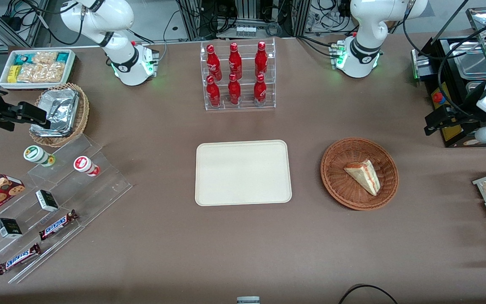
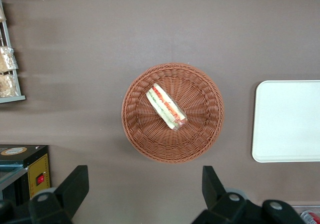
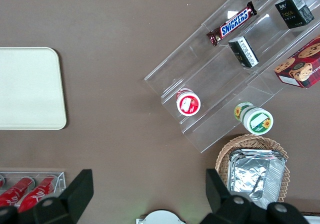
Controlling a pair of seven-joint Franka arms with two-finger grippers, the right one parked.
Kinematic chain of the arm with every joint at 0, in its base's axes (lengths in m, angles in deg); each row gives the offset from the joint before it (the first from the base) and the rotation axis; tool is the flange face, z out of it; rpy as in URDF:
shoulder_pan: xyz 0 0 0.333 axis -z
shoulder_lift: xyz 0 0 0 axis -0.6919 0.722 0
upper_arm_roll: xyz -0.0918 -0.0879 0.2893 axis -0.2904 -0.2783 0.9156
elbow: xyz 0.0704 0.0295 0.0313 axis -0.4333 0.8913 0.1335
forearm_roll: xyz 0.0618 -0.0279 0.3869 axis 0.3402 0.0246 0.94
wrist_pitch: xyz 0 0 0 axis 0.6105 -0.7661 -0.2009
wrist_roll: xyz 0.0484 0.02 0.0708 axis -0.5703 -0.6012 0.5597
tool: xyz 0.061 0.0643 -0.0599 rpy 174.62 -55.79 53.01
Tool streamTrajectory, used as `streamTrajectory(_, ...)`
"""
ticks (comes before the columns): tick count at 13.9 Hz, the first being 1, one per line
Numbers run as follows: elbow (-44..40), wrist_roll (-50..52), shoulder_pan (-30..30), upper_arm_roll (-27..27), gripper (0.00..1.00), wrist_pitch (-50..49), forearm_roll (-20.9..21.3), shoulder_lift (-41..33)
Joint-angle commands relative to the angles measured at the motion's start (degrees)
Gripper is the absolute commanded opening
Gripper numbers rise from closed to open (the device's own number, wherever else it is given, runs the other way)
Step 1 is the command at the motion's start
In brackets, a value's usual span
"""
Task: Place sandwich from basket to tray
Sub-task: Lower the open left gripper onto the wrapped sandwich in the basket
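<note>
The small triangular sandwich wedge (image 2: pixel 166 106) is lying on its side in the round reddish-brown wicker basket (image 2: pixel 135 129), filling stripe exposed for access. The left gripper (image 2: pixel 145 194) is hovering high above the basket, fingers spread wide and holding nothing, permitting descent. The flat cream-white rectangular tray (image 1: pixel 213 190) is sitting beside the basket, toward the parked arm's end.
</note>
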Motion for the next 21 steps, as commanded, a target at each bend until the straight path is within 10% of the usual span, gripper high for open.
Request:
streamTrajectory(1, -1.3, -1.2, -0.9, -0.9, 1.0, -2.2, 0.8, 0.3)
streamTrajectory(7, 1.3, 0.1, -0.8, -0.9, 1.0, -0.2, 2.0, 4.1)
streamTrajectory(21, 39.1, 38.1, 2.4, -2.3, 1.0, 44.0, 2.1, 1.4)
